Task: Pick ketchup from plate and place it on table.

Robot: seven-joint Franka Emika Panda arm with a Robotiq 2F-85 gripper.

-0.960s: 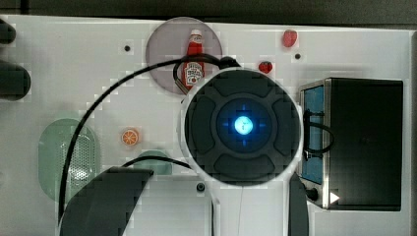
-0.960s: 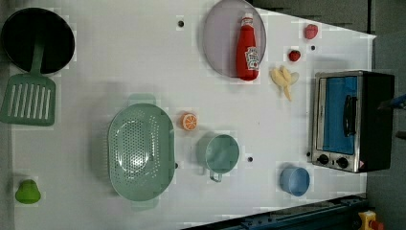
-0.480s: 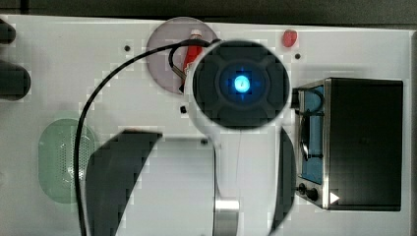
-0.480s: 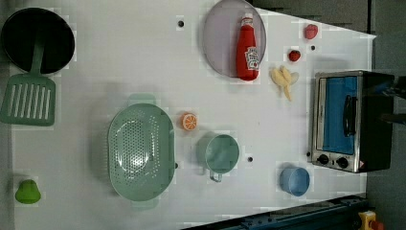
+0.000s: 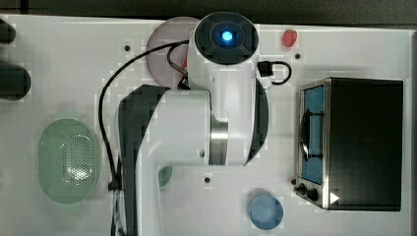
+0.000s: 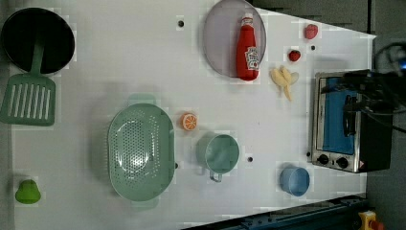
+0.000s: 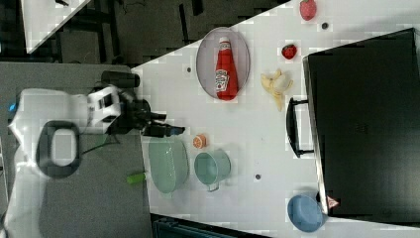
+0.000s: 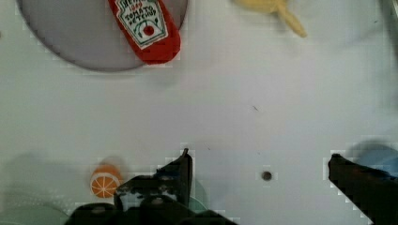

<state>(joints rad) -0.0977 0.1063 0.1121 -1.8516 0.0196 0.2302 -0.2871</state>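
ketchup (image 6: 247, 48) flat on plate (image 6: 218, 43) — jaws spread wide, above table (image 8: 234, 108)

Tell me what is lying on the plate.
The ketchup lies flat on the plate, its base poking over the rim, nothing else with it. In the top view the arm covers the bottle, leaving part of the plate. The claw hangs open, holding nothing.

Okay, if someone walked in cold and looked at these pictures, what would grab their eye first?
Probably the red ketchup, lying flat on the pale plate at the table's far edge in the left view. Next, the toaster oven with its blue door at the left view's right. The hand hangs open above bare tabletop, holding nothing.
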